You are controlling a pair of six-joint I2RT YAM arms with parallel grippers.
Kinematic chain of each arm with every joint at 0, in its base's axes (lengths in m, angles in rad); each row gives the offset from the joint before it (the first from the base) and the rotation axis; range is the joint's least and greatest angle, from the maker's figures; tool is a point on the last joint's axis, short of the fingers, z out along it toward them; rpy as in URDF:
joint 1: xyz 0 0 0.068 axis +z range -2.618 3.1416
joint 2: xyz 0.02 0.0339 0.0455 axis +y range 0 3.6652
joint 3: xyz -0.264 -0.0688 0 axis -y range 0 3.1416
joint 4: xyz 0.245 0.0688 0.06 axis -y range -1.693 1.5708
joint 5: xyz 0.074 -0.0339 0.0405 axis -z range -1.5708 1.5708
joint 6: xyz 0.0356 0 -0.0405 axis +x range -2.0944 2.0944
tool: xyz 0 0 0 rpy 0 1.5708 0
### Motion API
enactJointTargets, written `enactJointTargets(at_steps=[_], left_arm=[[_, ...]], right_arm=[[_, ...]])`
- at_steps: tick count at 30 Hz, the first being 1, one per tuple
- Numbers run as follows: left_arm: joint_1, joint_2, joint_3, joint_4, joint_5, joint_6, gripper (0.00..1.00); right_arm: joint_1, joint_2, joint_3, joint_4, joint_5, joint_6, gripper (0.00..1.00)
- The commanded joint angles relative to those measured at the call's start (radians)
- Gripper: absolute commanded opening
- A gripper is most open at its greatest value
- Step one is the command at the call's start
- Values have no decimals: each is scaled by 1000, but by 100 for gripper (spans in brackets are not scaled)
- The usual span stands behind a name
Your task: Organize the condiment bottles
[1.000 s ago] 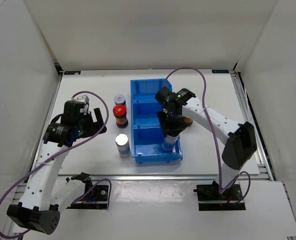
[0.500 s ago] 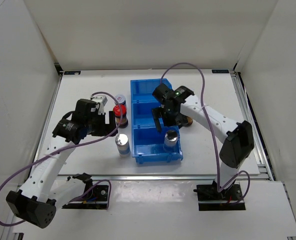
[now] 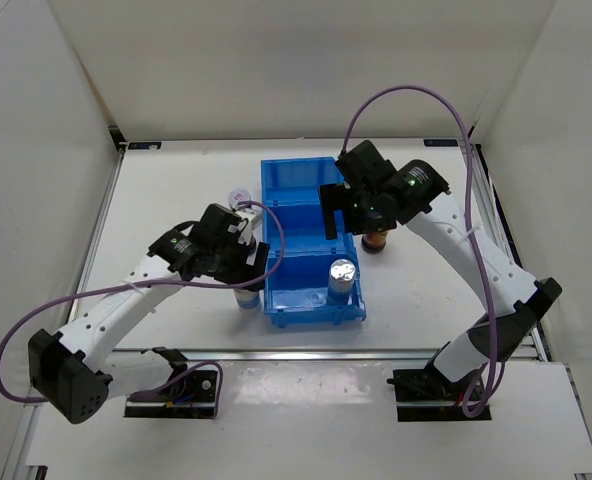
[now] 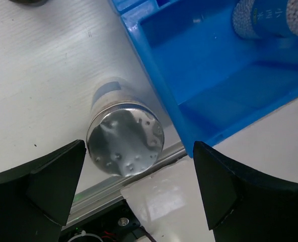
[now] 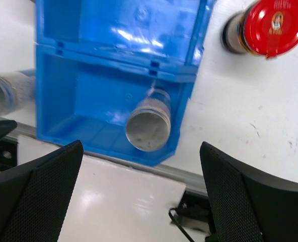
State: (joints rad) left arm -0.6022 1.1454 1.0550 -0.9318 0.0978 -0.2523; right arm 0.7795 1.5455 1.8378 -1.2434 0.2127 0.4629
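Lettering on blue-labelled jar (image 4: 267, 17) in bin (image 4: 214, 75), illegible

The white table (image 3: 176, 190) carries a blue bin (image 3: 294, 182) near its middle, lengthwise from the near side to the far side. A silver-topped jar (image 4: 125, 138) stands upright on the table just beside the bin's left wall, close to its near corner. A jar with a purple-and-white lid (image 3: 240, 196) stands farther back on that side, and a red-capped jar (image 5: 275, 25) stands near the bin's right wall.
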Motion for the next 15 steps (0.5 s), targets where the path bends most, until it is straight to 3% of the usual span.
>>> enactJointTargets(at_steps=[1,3,6,12,13,15], left_arm=[[-33,40,-7,36,-90,-33,99],[-53,66,-7,36,-131,-33,99],[-65,99,-18,36,-176,-53,91],[-74,87,28,36,-288,-73,47],[-83,74,69,27,-303,-73,31],[-99,74,135,-10,-360,-82,15]], right_arm=[[0,-18,-22,-42,24,-6,100],[0,-28,-22,-51,24,-15,100],[0,-38,-22,-60,34,-24,100],[0,-74,-22,-80,74,-33,100],[0,-74,-22,-90,83,-33,100],[-9,-97,-31,-90,83,-33,100]])
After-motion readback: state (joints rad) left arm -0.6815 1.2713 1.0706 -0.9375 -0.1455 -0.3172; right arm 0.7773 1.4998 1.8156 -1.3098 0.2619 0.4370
